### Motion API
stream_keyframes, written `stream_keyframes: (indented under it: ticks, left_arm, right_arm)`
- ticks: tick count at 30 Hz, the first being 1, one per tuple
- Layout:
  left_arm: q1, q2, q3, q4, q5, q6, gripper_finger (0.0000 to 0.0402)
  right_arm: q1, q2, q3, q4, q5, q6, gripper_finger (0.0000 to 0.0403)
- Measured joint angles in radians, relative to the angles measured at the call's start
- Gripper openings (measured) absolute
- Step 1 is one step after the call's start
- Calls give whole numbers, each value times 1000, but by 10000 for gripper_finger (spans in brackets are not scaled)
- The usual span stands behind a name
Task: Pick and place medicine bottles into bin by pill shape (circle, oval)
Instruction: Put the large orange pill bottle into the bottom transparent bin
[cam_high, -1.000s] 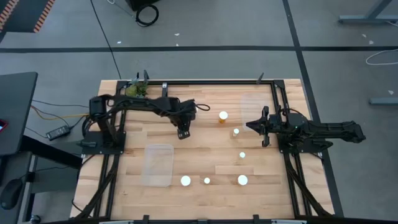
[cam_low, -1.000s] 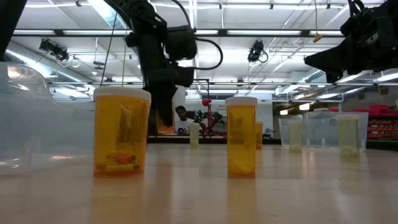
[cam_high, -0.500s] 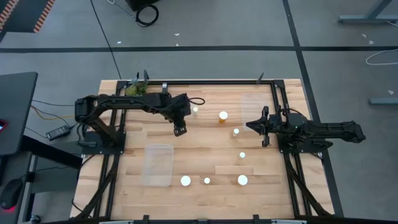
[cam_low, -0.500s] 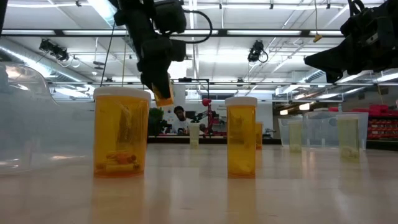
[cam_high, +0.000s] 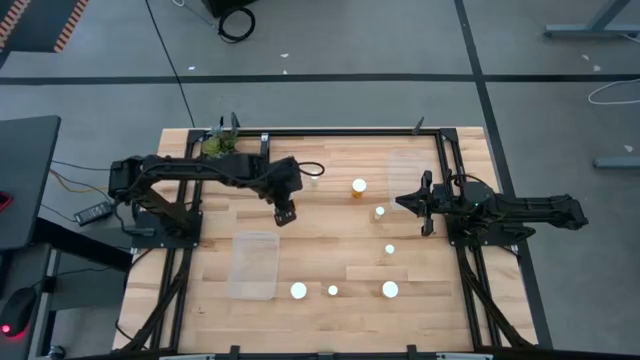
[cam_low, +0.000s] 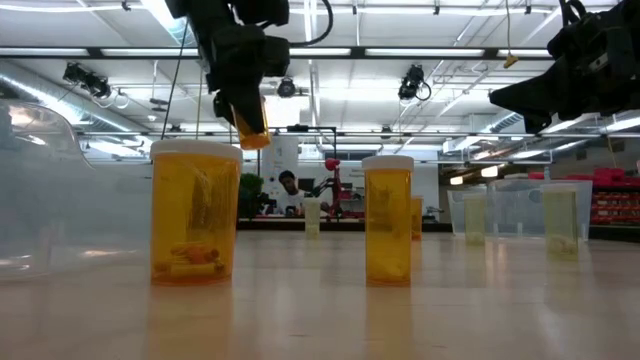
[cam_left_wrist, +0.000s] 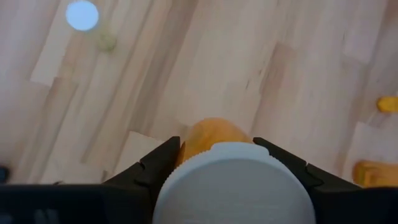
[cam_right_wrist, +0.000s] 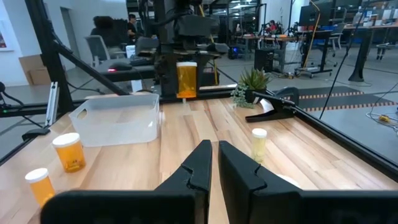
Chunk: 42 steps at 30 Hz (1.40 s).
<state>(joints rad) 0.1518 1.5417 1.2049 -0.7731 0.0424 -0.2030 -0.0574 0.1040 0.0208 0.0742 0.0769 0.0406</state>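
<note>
My left gripper hangs over the table's left middle, shut on an amber medicine bottle with a white cap. The low view shows that bottle well above the tabletop. Several other white-capped bottles stand on their bases: one near the far middle, one and one on the right, and three along the near edge. My right gripper waits shut at the right, pointing level. My left gripper pinches the bottle's two sides just below the cap between its fingers. It comes from above, slanting down. The bottle's amber body points down past the fingertips, roughly upright and a little tilted, lifted clear of the table.
A clear bin sits on the near left and a second clear bin at the far right. A small green plant stands at the far left corner. A black frame runs along the far edge.
My left gripper has risen and drawn back a little toward the table's left edge, still shut on the bottle, which now hangs higher above the table. A bottle near the far edge, hidden by the arm before, has come into view.
</note>
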Motion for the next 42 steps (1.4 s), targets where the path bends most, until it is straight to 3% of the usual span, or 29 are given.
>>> stream_keyframes:
  ticks: [42]
  left_arm:
    - [-243, -3, 0, -221, 51, -383, 200]
  right_arm:
    - [0, 0, 0, -6, 0, 0, 37]
